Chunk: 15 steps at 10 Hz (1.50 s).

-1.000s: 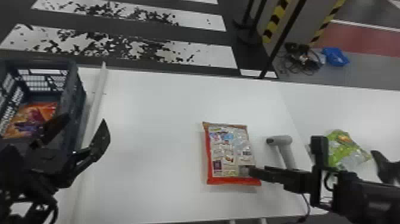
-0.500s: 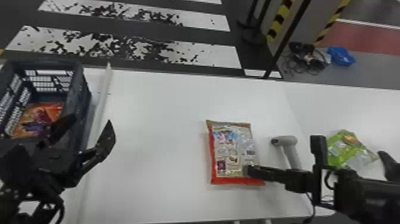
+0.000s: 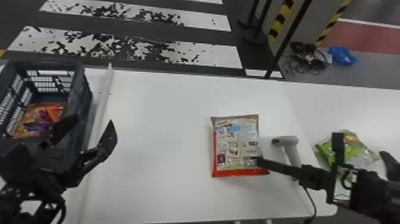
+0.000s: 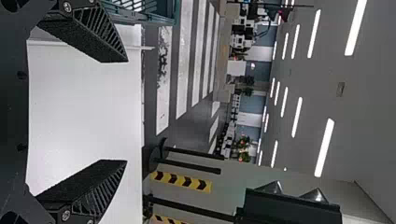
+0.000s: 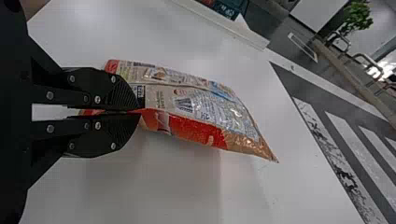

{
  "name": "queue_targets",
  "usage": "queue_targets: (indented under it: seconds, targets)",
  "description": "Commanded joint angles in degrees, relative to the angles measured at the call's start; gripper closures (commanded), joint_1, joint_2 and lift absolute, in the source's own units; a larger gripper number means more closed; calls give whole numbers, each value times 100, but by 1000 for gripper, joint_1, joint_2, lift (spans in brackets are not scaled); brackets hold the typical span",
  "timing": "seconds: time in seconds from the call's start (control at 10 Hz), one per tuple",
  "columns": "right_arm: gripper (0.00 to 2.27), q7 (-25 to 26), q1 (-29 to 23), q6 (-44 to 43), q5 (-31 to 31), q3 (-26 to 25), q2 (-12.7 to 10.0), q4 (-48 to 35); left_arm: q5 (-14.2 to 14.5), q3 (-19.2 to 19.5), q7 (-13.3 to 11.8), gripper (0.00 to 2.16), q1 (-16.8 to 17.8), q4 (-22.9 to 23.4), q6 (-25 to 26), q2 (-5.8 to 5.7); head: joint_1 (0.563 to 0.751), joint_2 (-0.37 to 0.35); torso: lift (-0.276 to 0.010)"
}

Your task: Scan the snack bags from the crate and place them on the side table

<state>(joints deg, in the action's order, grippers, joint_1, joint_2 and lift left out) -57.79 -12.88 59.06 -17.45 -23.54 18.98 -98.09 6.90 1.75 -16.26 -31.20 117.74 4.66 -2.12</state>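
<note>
In the head view my left gripper [image 3: 93, 122] is at the crate's [image 3: 87, 86] near right side; its two fingers stand wide apart in the left wrist view, with nothing between the fingertips [image 4: 114, 111]. An orange snack bag [image 3: 41, 117] lies in the crate. My right gripper [image 3: 259, 161] grips the lower right edge of a red snack bag [image 3: 235, 143], back side up over the white table. Seen from the right wrist, the closed gripper [image 5: 137, 113] pinches that bag [image 5: 201, 109] at one end, and shadow falls on the table beneath.
A grey handheld scanner [image 3: 293, 149] stands just right of the red bag, its cable running to the front edge. On the side table [image 3: 357, 107] a green snack bag [image 3: 348, 146] lies partly behind the right arm. A white strip [image 3: 102, 110] runs beside the crate.
My right gripper and the red bag have shifted a little away from the front edge and toward the scanner. The head view has turned slightly. My left gripper is still open.
</note>
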Motion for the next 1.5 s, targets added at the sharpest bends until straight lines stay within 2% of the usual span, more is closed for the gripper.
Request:
queue_targets:
  seconds: [0.0, 0.2, 0.3, 0.4, 0.6, 0.7, 0.9, 1.2, 1.3, 1.4]
  targets:
    - [2253, -101, -4, 172, -531, -459, 9, 0, 4, -8, 0, 103, 0, 3, 5, -7, 695, -187, -95]
    - [2253, -75, 13, 348, -1138, -1092, 0, 62, 4, -17, 0, 103, 0, 3, 5, -16, 695, -214, -95]
    - [2253, 136, 84, 313, -1498, -1505, -17, 167, 4, -17, 0, 103, 0, 12, 5, -16, 695, -237, -95]
    - [2253, 523, 136, 260, -1788, -1891, -35, 211, 4, -17, 0, 103, -9, 12, 5, -16, 695, -253, -95]
    - [2253, 1314, 154, -109, -2061, -2384, -132, 229, 4, -8, 0, 103, -9, 12, 5, -16, 695, -330, -95]
    - [2253, 1789, 163, -548, -2228, -2559, -176, 343, 4, -8, 0, 103, -18, 21, -13, -16, 695, -350, -95]
    - [2253, 2597, 198, -1603, -2518, -2700, -184, 871, 4, -8, -9, 103, -18, 12, 5, 1, 695, -350, -95]
    - [2250, 2984, 576, -3080, -2614, -2551, 35, 2303, 4, -8, -9, 103, -9, 3, 5, -7, 695, -350, -95]
    - [2233, 3186, 699, -3343, -2641, -2472, 97, 2655, 4, -8, -9, 103, -9, 3, 5, -7, 695, -350, -95]
    - [2121, 3476, 769, -3466, -2641, -2419, 141, 2875, 13, 1, -9, 103, -9, -5, 5, -16, 695, -350, -95]
